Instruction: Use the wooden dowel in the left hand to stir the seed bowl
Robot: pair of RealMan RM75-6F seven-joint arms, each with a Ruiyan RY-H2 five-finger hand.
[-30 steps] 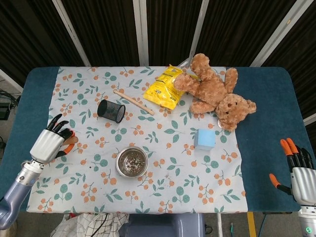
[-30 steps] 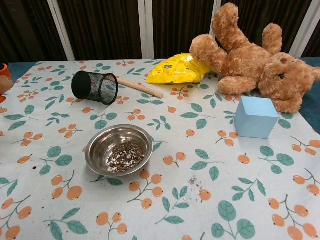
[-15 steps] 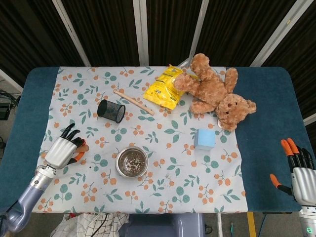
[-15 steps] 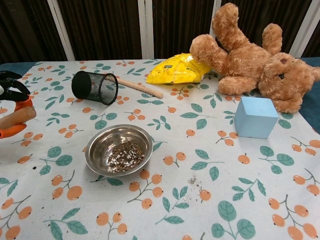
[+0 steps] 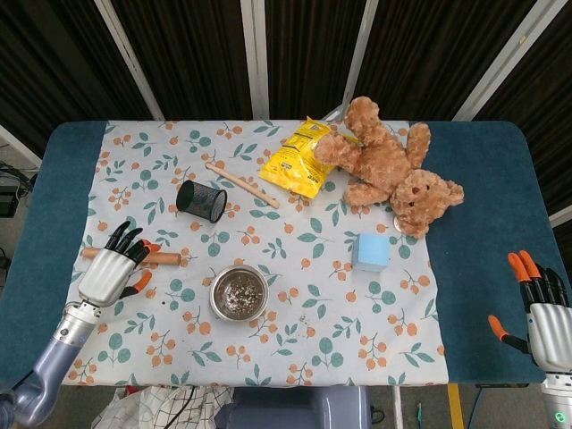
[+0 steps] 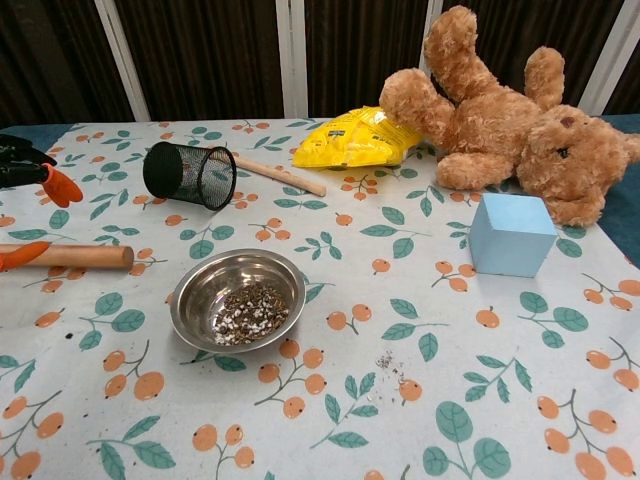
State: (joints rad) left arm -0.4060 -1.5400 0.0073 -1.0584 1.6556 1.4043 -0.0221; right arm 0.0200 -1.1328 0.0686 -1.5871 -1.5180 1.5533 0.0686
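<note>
1. Your left hand [image 5: 109,270] sits at the left edge of the floral cloth [image 5: 295,335], fingers curled around the wooden dowel [image 5: 161,258], which lies level and points right toward the seed bowl [image 5: 239,292].
2. From the chest camera only the fingertips [image 6: 60,186] show, so how firm that grip is remains hard to judge.
3. The dowel's free end stops just left of the bowl, apart from its rim.
4. Your right hand [image 5: 542,313] hangs off the near right corner of the table, fingers spread, holding nothing.
5. Farther back lie a black mesh cup [image 5: 200,199] on its side, a second stick [image 5: 241,185], a yellow bag [image 5: 295,158], a teddy bear [image 5: 393,170] and a blue block [image 5: 370,252].
</note>
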